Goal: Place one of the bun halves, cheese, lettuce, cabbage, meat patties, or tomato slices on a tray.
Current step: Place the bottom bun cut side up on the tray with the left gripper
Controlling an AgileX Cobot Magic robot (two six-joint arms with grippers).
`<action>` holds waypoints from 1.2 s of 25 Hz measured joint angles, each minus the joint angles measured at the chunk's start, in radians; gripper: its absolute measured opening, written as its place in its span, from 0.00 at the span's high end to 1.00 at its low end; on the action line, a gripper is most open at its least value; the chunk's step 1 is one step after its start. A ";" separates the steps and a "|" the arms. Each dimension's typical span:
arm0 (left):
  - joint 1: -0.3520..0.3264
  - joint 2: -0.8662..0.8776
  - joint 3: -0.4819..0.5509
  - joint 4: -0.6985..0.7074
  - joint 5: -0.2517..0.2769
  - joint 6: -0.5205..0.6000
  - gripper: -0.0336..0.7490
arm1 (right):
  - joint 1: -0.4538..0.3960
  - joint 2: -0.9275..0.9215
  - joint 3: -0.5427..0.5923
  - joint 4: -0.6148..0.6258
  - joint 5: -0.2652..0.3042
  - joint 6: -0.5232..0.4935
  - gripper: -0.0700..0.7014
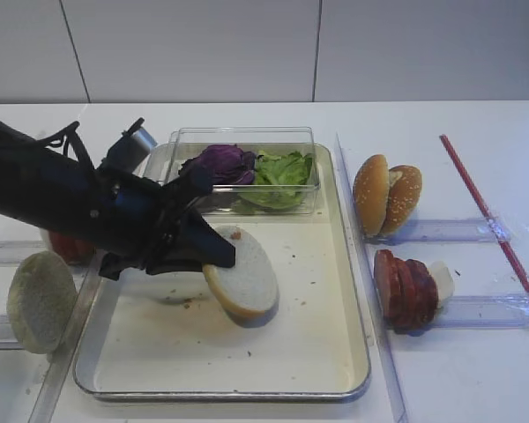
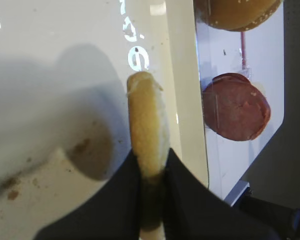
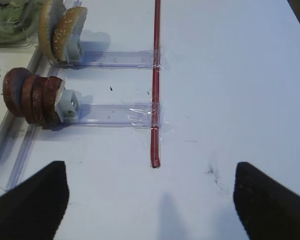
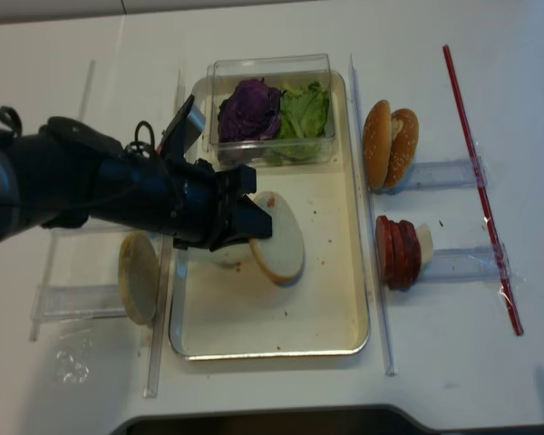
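My left gripper (image 1: 213,251) is shut on the rim of the pale bun half (image 1: 244,273), which hangs tilted over the middle of the cream tray (image 1: 353,352). Its whitish face points up and right. In the left wrist view the bun half (image 2: 147,130) shows edge-on, pinched between the black fingers (image 2: 190,200) above the tray floor (image 2: 50,60). Purple cabbage (image 1: 222,163) and green lettuce (image 1: 282,172) lie in a clear box at the tray's far end. Dark meat patties (image 1: 406,286) stand on edge right of the tray. My right gripper (image 3: 150,200) is open over bare table.
Golden sesame bun halves (image 1: 386,196) stand in a clear holder right of the tray. A greyish pale half (image 1: 40,301) leans left of the tray, with red slices (image 1: 69,247) partly hidden behind my left arm. A red strip (image 1: 485,211) runs along the right table.
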 joint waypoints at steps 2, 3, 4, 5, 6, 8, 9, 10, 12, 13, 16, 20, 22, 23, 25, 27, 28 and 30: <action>0.000 0.021 0.000 -0.004 0.002 0.006 0.85 | 0.000 0.000 0.000 -0.002 0.000 0.000 0.02; 0.000 0.028 0.000 -0.004 0.002 0.010 0.85 | 0.000 0.000 0.000 -0.004 0.000 0.000 0.02; 0.000 0.032 0.000 -0.004 0.002 0.013 0.85 | 0.000 0.000 0.000 -0.004 0.000 0.005 0.02; 0.000 0.033 0.000 -0.002 0.002 0.014 0.85 | 0.000 0.000 0.000 -0.004 0.000 0.000 0.02; 0.000 0.033 0.000 -0.002 0.005 0.017 0.85 | 0.000 0.000 0.000 -0.004 0.000 0.000 0.02; 0.000 0.033 0.000 -0.002 0.005 0.025 0.85 | 0.000 0.000 0.000 -0.004 0.000 0.000 0.02; 0.000 0.033 0.000 -0.002 0.005 0.030 0.85 | 0.000 0.000 0.000 -0.004 0.000 0.000 0.02; 0.000 0.033 0.000 0.002 0.005 0.032 0.85 | 0.000 0.000 0.000 -0.004 0.000 0.000 0.02; 0.000 0.033 0.000 0.007 0.005 0.035 0.85 | 0.000 0.000 0.000 -0.005 0.000 0.000 0.02; 0.000 0.033 0.000 0.007 0.005 0.037 0.85 | 0.000 0.000 0.000 -0.005 0.000 0.000 0.02; 0.000 0.033 0.000 0.008 0.003 0.052 0.84 | 0.000 0.000 0.000 -0.006 0.000 0.000 0.02; 0.000 0.033 0.000 0.024 0.003 0.065 0.72 | 0.000 0.000 0.000 -0.007 0.000 0.007 0.02; 0.000 0.033 0.000 0.042 0.003 0.065 0.62 | 0.000 0.000 0.000 -0.007 0.000 0.007 0.02; 0.000 0.033 0.000 0.046 0.003 0.067 0.57 | 0.000 0.000 0.000 -0.007 0.000 0.007 0.02; 0.000 0.033 0.000 0.054 0.001 0.067 0.49 | 0.000 0.000 0.000 -0.007 0.000 0.007 0.02; 0.000 0.033 0.000 0.056 -0.003 0.068 0.47 | 0.000 0.000 0.000 -0.007 0.000 0.007 0.02; 0.000 0.033 0.000 0.058 -0.008 0.068 0.46 | 0.000 0.000 0.000 -0.007 0.000 0.007 0.02; 0.000 0.033 0.000 0.062 -0.009 0.068 0.45 | 0.000 0.000 0.000 -0.007 0.000 0.007 0.02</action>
